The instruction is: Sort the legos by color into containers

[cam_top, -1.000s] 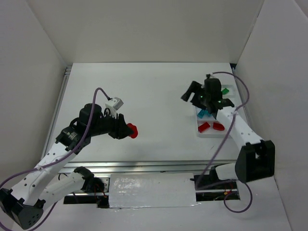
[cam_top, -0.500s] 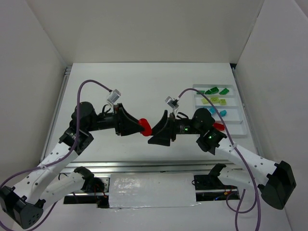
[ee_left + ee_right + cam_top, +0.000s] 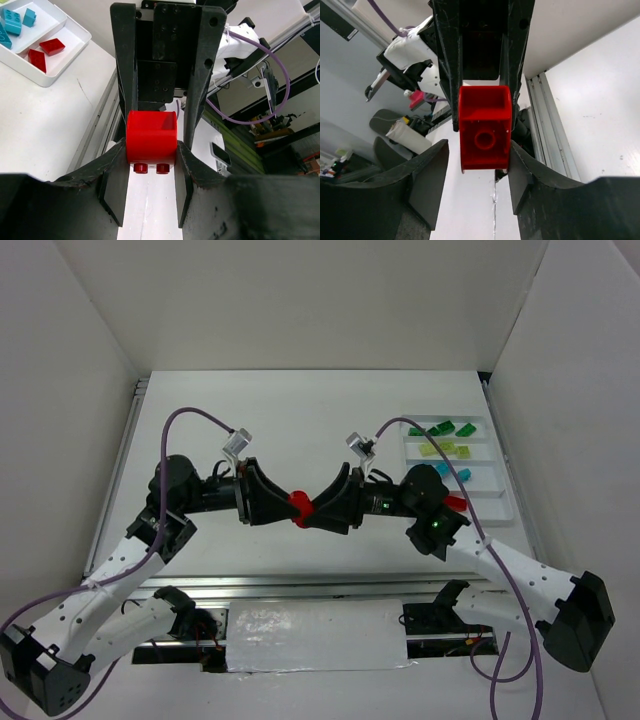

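Note:
A red lego (image 3: pixel 299 508) hangs in mid-air above the table's middle, between the two grippers that meet tip to tip. My left gripper (image 3: pixel 289 508) is shut on it; the left wrist view shows the brick (image 3: pixel 151 136) pinched at both sides by the gripper (image 3: pixel 151 156). My right gripper (image 3: pixel 313 510) stands open around the same brick (image 3: pixel 485 135): one finger (image 3: pixel 522 172) touches it, the other (image 3: pixel 430 175) is still apart. The white tray of containers (image 3: pixel 508 512) lies at the right, holding dark green (image 3: pixel 445 428), yellow-green (image 3: pixel 447 449), cyan (image 3: pixel 452 473) and red (image 3: pixel 455 502) legos in separate compartments.
The right arm's wrist (image 3: pixel 430 502) overhangs the tray's left end. White walls close in the table on three sides. A metal rail (image 3: pixel 300 585) runs along the near edge. The tray's corner (image 3: pixel 47 77) with red and cyan bricks shows in the left wrist view.
The right arm swung from the tray to the table's middle, and its jaws have narrowed around the red lego. The left gripper moved right to meet it, still holding the brick.

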Tool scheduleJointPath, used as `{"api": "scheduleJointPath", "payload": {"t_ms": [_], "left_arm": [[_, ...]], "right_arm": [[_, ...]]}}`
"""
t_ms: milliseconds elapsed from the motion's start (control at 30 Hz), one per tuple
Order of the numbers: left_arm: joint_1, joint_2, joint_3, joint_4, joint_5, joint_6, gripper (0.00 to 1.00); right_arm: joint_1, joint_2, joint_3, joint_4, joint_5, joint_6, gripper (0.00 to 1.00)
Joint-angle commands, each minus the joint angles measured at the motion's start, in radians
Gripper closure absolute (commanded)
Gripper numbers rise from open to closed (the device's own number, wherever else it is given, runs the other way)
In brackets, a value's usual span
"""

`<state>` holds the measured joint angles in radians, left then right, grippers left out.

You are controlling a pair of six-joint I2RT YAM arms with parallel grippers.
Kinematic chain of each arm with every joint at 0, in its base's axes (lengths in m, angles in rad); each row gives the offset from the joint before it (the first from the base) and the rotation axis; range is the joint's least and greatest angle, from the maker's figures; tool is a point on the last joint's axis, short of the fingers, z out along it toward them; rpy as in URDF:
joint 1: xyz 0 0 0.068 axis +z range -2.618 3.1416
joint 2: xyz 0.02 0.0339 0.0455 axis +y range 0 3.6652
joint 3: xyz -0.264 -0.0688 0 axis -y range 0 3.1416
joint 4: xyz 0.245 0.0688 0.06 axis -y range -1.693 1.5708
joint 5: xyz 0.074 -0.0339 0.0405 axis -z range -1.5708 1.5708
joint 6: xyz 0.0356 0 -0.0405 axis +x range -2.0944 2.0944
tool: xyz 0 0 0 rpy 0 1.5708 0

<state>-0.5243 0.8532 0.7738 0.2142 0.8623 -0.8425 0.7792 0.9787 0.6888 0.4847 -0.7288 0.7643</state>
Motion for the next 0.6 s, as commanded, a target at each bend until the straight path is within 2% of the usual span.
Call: {"api": "scheduleJointPath", "payload": {"t_ms": [0, 67, 100, 133, 167, 200, 233, 267, 333, 367, 400, 433, 467, 533, 567], "left_arm": [[-0.002, -0.009, -0.005, 0.068, 0.04, -0.017, 1.0], [-0.002, -0.002, -0.004, 0.073, 0.052, -0.017, 1.0], [-0.002, 0.004, -0.004, 0.074, 0.053, -0.017, 1.0], [-0.002, 0.006, 0.001, 0.053, 0.053, -0.007, 1.0], [-0.002, 0.007, 0.01, 0.025, 0.037, 0.029, 1.0], [-0.002, 0.004, 0.036, -0.014, 0.015, 0.055, 0.9], [-0.002, 0.004, 0.054, -0.118, -0.068, 0.083, 0.67], [-0.002, 0.003, 0.111, -0.203, -0.141, 0.147, 0.01], [-0.002, 0.013, 0.185, -0.406, -0.363, 0.21, 0.0], [-0.002, 0.042, 0.22, -0.602, -0.648, 0.235, 0.01], [-0.002, 0.061, 0.29, -0.696, -0.802, 0.23, 0.0], [-0.002, 0.061, 0.315, -0.697, -0.929, 0.226, 0.0], [0.0, 0.107, 0.341, -0.878, -1.112, 0.227, 0.01], [0.001, 0.118, 0.335, -0.929, -1.201, 0.249, 0.01], [0.001, 0.11, 0.296, -0.924, -1.221, 0.296, 0.0]], "right_arm": [[0.009, 0.005, 0.055, 0.041, 0.029, -0.037, 0.44], [0.011, 0.009, 0.054, 0.072, 0.028, -0.034, 0.49], [0.011, 0.012, 0.054, 0.078, 0.028, -0.031, 0.59], [0.008, 0.018, 0.057, 0.077, 0.026, -0.036, 0.74], [0.009, 0.028, 0.063, 0.048, 0.022, -0.045, 0.98], [0.011, 0.028, 0.072, 0.025, 0.038, -0.074, 1.0], [0.006, 0.022, 0.069, 0.005, 0.048, -0.091, 1.0], [-0.001, 0.014, 0.061, -0.052, 0.108, -0.106, 1.0], [-0.037, -0.003, 0.066, -0.165, 0.214, -0.138, 1.0], [-0.099, -0.003, 0.078, -0.302, 0.273, -0.137, 1.0], [-0.136, -0.002, 0.09, -0.389, 0.339, -0.123, 1.0], [-0.182, 0.014, 0.101, -0.56, 0.497, -0.105, 1.0], [-0.292, 0.027, 0.119, -0.64, 0.579, -0.07, 1.0], [-0.415, 0.082, 0.129, -0.813, 0.745, -0.056, 1.0], [-0.531, 0.101, 0.127, -0.846, 0.802, -0.042, 1.0]]}}
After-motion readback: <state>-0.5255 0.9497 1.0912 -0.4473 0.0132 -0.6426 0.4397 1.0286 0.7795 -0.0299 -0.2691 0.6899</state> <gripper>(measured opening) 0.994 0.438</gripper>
